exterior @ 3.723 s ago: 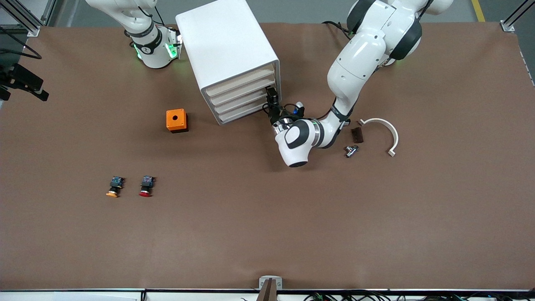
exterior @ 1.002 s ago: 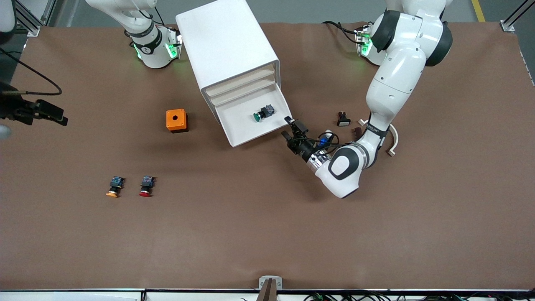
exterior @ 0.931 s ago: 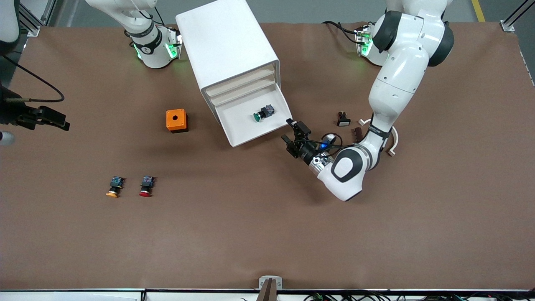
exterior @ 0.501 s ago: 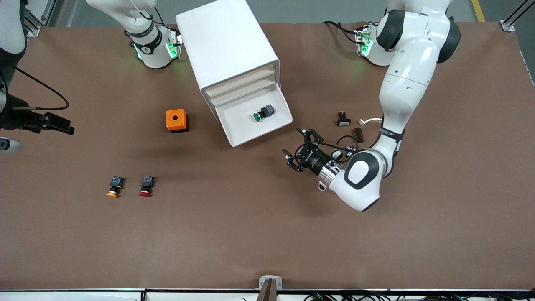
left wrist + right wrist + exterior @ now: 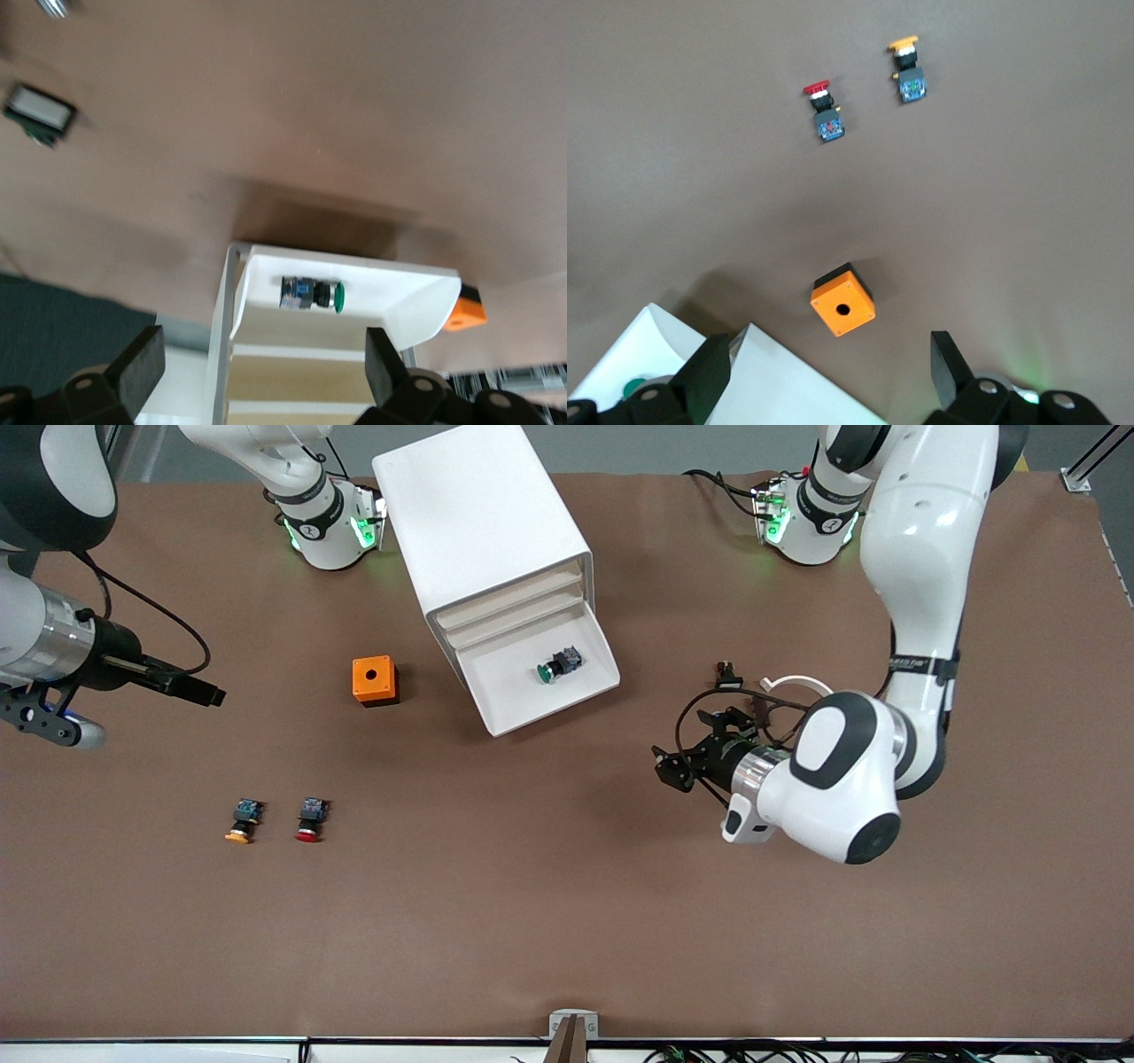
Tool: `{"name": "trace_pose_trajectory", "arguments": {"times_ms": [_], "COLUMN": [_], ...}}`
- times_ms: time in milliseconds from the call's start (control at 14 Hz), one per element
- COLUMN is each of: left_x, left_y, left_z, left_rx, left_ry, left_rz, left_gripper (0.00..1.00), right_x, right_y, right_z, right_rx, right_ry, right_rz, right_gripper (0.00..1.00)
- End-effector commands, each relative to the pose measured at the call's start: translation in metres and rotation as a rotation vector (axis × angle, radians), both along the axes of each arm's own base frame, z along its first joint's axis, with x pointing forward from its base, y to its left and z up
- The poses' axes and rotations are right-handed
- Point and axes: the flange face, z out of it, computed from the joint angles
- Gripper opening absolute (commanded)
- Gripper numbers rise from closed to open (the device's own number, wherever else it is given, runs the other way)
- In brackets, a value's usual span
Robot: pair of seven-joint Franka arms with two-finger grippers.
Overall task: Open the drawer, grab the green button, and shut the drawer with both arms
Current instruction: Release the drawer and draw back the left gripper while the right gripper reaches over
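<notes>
The white cabinet (image 5: 478, 514) stands at the back middle of the table. Its lowest drawer (image 5: 518, 700) is pulled out, and the green-capped button (image 5: 556, 666) lies in it on its side. My left gripper (image 5: 689, 751) is open and empty above the table, clear of the drawer toward the left arm's end. The left wrist view shows the button (image 5: 312, 295) in the drawer (image 5: 390, 292) between my open fingers. My right gripper (image 5: 208, 693) is open and empty, up over the right arm's end of the table. The right wrist view shows the cabinet (image 5: 788, 385).
An orange box (image 5: 376, 680) with a hole sits beside the cabinet; it also shows in the right wrist view (image 5: 843, 308). A red-capped button (image 5: 309, 820) and an orange-capped one (image 5: 242, 821) lie nearer the camera. Small parts (image 5: 727, 677) and a white curved piece (image 5: 793, 682) lie by the left arm.
The drawer, shut at first, was pulled open by the left gripper. The left gripper then let go, opened and drew away from it. The right arm has swung in over its end of the table.
</notes>
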Motion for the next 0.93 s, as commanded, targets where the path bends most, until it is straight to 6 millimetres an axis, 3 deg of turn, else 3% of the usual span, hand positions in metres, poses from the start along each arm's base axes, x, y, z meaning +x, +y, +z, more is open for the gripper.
{"name": "trace_pose_trajectory", "arguments": {"times_ms": [0,143,501,644,859], "left_x": [0.005,0.013,0.014,0.012,0.016], "left_y": [0.006,0.005,-0.039,-0.054,-0.061], "left_z": [0.003,0.004,0.000,-0.005,-0.019], "left_rx": [0.047,0.099,0.227,0.296,0.346], "left_ry": [-0.104,-0.187,-0.399,-0.461,-0.511], "left_rz": [-0.010,-0.004,-0.002,0.013,0.061], "left_gripper": [0.99,0.99,0.99,0.99,0.99], "right_x": [-0.008,-0.013,-0.027,-0.036,-0.052], "right_y": [0.022,0.053,0.122,0.157,0.205], "right_z": [0.005,0.002,-0.007,-0.014,-0.025], "right_rx": [0.002,-0.018,-0.063,-0.077,-0.091], "right_ry": [0.017,0.031,0.047,0.036,0.019], "right_rz": [-0.082,-0.120,-0.217,-0.253,-0.299], "right_gripper": [1.00,1.00,1.00,1.00,1.00]}}
